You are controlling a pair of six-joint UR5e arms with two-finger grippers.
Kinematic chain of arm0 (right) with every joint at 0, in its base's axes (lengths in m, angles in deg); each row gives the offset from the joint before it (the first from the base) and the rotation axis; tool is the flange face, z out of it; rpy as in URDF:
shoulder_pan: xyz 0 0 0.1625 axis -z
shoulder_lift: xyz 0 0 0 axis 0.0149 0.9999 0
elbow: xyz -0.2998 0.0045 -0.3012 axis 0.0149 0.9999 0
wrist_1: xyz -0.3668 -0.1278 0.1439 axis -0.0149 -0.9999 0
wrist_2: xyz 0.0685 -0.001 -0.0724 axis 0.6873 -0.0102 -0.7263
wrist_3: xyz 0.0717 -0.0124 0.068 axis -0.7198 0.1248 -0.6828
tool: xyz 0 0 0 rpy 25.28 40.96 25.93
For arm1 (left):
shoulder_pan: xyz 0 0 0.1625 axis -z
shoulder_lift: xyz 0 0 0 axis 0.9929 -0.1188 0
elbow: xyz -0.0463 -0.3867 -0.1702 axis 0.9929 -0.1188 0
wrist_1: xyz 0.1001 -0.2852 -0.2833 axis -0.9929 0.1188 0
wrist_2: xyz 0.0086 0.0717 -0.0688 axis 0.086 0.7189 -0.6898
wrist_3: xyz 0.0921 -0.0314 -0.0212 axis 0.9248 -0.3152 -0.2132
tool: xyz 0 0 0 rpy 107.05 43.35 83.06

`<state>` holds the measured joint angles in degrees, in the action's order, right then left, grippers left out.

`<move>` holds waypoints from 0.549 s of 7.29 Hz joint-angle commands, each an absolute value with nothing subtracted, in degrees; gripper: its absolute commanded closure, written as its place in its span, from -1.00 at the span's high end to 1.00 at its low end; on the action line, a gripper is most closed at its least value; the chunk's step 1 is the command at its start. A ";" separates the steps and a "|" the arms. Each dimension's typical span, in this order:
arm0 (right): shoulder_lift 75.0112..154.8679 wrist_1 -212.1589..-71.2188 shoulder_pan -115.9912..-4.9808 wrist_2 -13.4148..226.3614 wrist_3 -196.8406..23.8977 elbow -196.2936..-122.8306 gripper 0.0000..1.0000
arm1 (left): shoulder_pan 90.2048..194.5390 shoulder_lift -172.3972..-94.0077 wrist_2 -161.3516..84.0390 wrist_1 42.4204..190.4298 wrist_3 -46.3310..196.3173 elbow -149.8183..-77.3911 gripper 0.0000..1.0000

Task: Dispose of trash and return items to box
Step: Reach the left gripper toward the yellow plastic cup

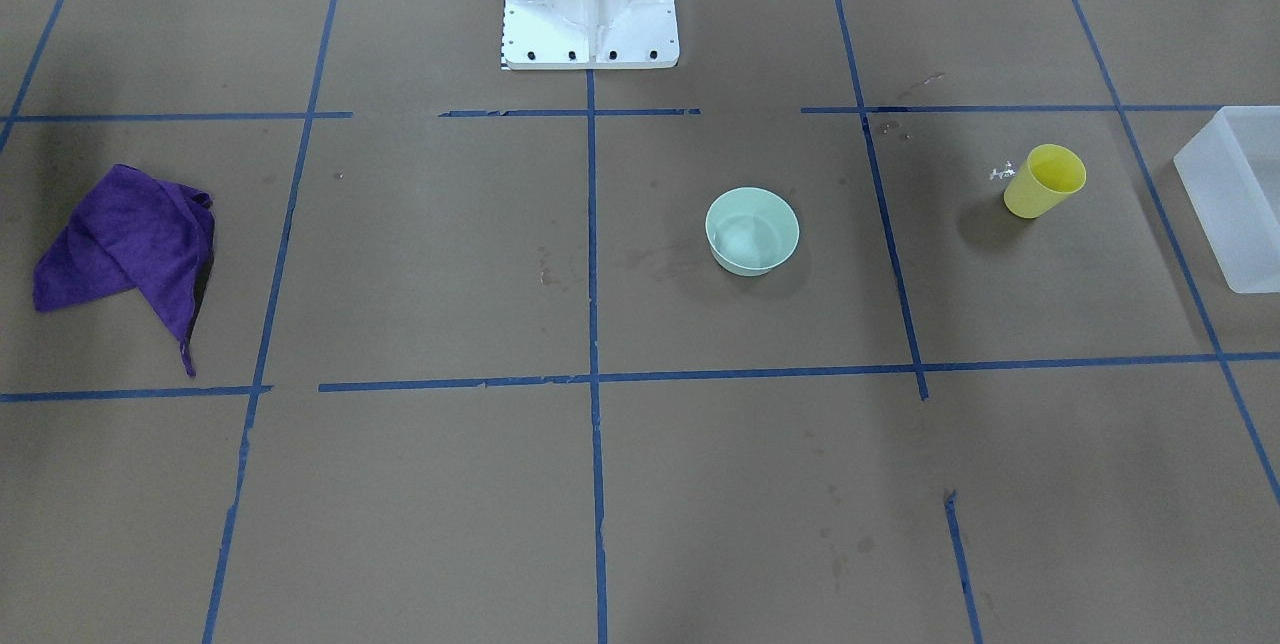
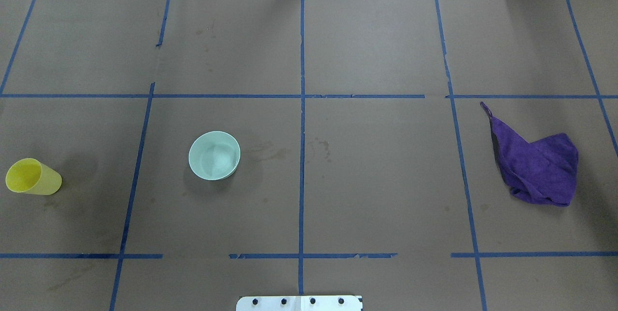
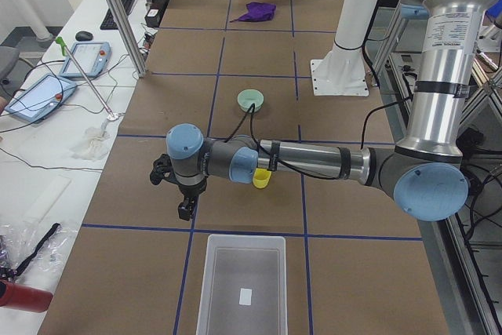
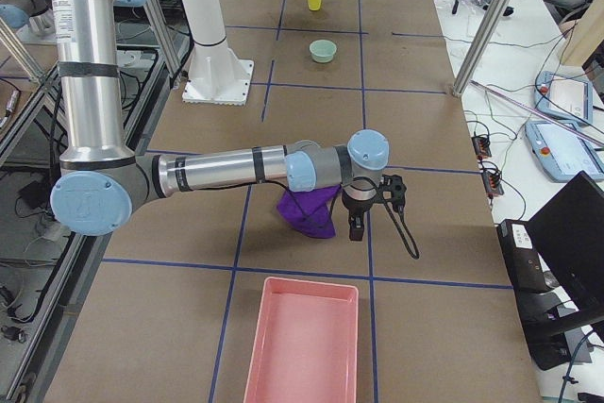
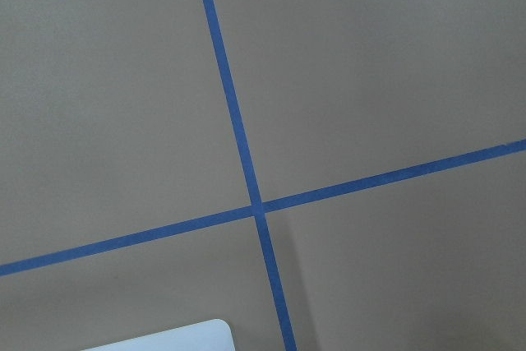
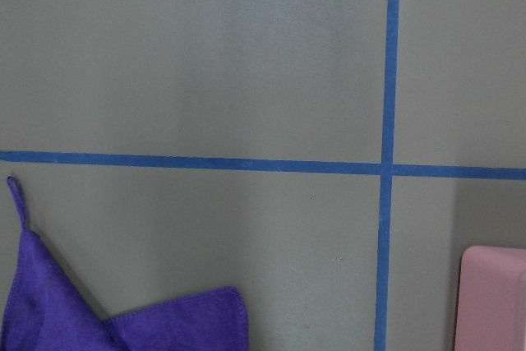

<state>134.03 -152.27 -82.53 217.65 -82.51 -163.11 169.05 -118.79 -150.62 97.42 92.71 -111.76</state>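
**A:** Where are the cup and the bowl?

**B:** Both stand mouth-up on the brown paper surface (image 1: 450, 254). The yellow cup (image 1: 1045, 181) is near the frosted box (image 1: 1235, 194) but not touching it. The mint bowl (image 1: 752, 230) sits well apart from the cup, closer to the middle. Neither is in the box yet.

**A:** And the arms?

**B:** The left gripper (image 3: 186, 209) hangs over bare surface near the box. The right gripper (image 4: 359, 228) hangs just beside a purple cloth (image 1: 125, 249). Only the side views show them, so I cannot tell whether either pair of jaws is released or clenched.

**A:** How would the cup handle?

**B:** It is probably light, stiff and smooth, so it would tip or slip easily. Pinching the rim, with one jaw inside and one outside, seems safest. The same grip should suit the bowl's wall.
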 commanded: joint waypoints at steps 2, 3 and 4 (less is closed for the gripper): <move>134.25 -152.22 -82.59 217.66 -82.54 -163.07 1.00 | 166.76 -119.06 -150.37 97.18 92.45 -111.50 1.00; 134.25 -152.22 -82.59 217.66 -82.54 -162.98 1.00 | 166.76 -118.45 -150.71 97.61 92.54 -111.84 1.00; 134.34 -152.13 -82.59 217.40 -82.28 -163.24 1.00 | 166.59 -118.62 -150.63 97.62 92.54 -112.19 1.00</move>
<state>134.27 -152.19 -82.59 217.60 -82.48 -163.08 166.85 -118.69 -150.61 97.48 92.52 -111.86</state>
